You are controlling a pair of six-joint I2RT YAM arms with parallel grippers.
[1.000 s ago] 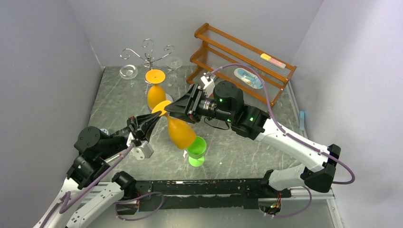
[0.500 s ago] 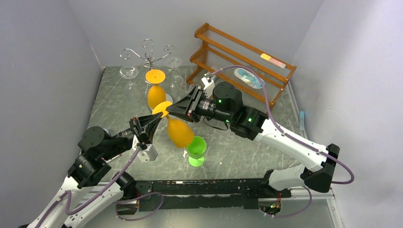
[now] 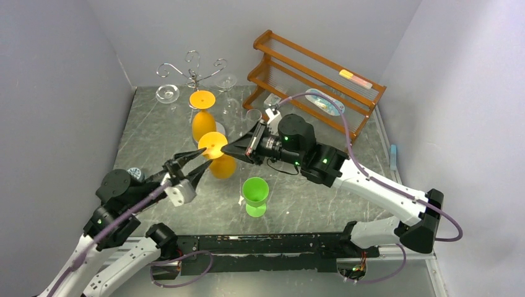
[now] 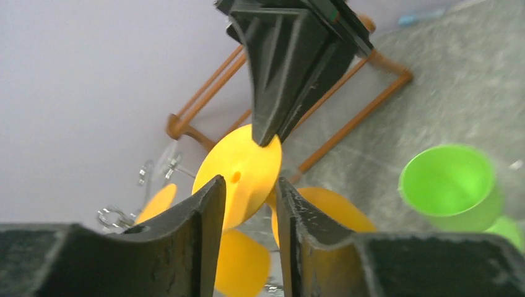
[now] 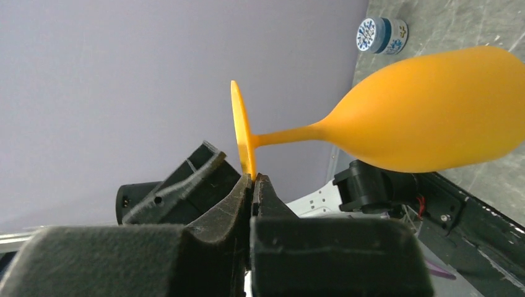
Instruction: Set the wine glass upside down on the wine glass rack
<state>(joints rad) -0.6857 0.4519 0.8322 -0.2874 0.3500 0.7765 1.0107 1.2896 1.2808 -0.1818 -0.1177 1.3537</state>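
Orange wine glasses [image 3: 223,166] [image 3: 203,125], two; green glass [image 3: 255,193], one.

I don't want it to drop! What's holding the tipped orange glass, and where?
The right pincer pinches the orange wine glass by its round foot's rim; the left pincer is open.

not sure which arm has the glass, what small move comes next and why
Probably the left gripper should close on the orange glass's foot. The right gripper alone pinches the edge of the foot, with the bowl hanging down, while the left gripper stands open beside the foot.
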